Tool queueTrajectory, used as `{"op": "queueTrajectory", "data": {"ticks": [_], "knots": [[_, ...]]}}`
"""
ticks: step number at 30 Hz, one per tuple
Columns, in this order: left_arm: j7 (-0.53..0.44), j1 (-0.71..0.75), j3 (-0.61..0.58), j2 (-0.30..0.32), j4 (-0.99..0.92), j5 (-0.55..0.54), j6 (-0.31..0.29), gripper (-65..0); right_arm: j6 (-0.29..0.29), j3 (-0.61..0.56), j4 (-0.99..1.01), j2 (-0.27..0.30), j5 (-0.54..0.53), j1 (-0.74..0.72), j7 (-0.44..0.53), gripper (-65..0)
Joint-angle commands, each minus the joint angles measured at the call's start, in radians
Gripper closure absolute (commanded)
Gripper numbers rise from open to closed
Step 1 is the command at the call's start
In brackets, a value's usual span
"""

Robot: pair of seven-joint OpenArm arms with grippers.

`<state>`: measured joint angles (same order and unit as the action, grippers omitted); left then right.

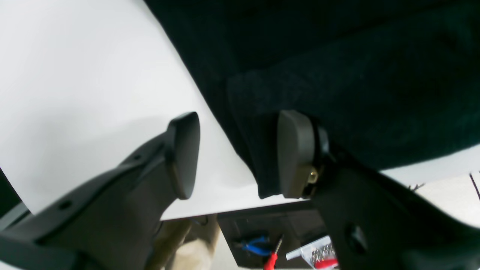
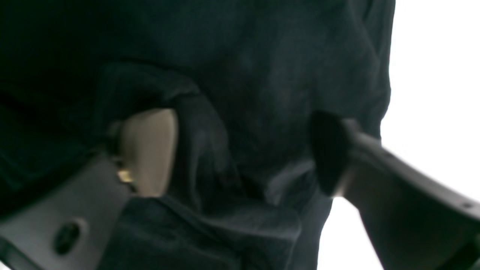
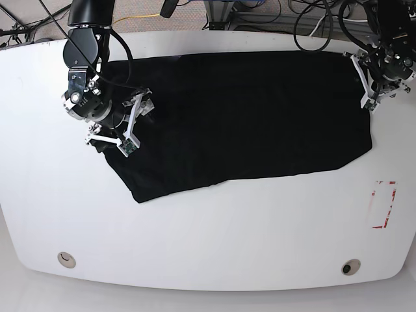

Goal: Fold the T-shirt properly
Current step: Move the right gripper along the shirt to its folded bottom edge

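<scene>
The black T-shirt (image 3: 247,117) lies spread wide across the white table (image 3: 208,234), its front edge slanting up to the right. My right gripper (image 3: 120,127) hovers over the shirt's left end. In the right wrist view its fingers (image 2: 150,150) stand far apart, and a loose bunched fold of the T-shirt (image 2: 232,157) rises between them, touching neither pad. My left gripper (image 3: 366,86) is at the shirt's far right edge. In the left wrist view the left gripper (image 1: 240,155) is open; one pad (image 1: 296,153) is above the T-shirt (image 1: 337,75), and the other is over bare table.
A red-outlined rectangle (image 3: 383,205) marks the table at the right. Two round holes (image 3: 65,259) sit near the front edge. Cables lie behind the table. Beyond the table edge in the left wrist view are blue pliers (image 1: 255,245) and a red screwdriver (image 1: 272,258).
</scene>
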<state>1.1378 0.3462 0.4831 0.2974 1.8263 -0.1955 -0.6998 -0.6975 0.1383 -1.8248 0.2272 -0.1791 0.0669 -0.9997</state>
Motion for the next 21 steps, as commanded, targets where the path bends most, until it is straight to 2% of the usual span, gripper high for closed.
{"op": "queueTrajectory", "data": {"ticks": [1, 5, 9, 15, 19, 21], "knots": [[0.003, -0.003, 0.01, 0.016, 0.017, 0.003, 0.002, -31.2, -0.001, 0.017, -0.019, 0.01, -0.004, -0.017, 0.017, -56.0], [0.003, -0.02, 0.012, 0.016, 0.019, 0.003, 0.002, -31.2, -0.001, 0.086, -0.01, -0.004, -0.004, -0.052, 0.018, -52.3], [0.003, -0.045, 0.015, 0.016, 0.019, 0.003, 0.002, -31.2, -0.001, 0.129, 0.09, -0.019, -0.004, -0.132, 0.018, -48.8], [0.005, -0.074, 0.045, 0.01, 0.02, 0.001, 0.002, -31.2, -0.001, 0.191, 0.287, -0.019, -0.004, -0.275, 0.028, -48.7], [0.005, -0.117, 0.065, 0.009, 0.02, 0.001, 0.002, -31.2, -0.001, 0.217, 0.437, -0.018, -0.004, -0.373, 0.083, -48.7], [0.005, -0.135, 0.067, 0.007, 0.02, 0.001, 0.002, -31.2, -0.001, 0.217, 0.524, 0.002, -0.003, -0.425, 0.103, -48.4]]}}
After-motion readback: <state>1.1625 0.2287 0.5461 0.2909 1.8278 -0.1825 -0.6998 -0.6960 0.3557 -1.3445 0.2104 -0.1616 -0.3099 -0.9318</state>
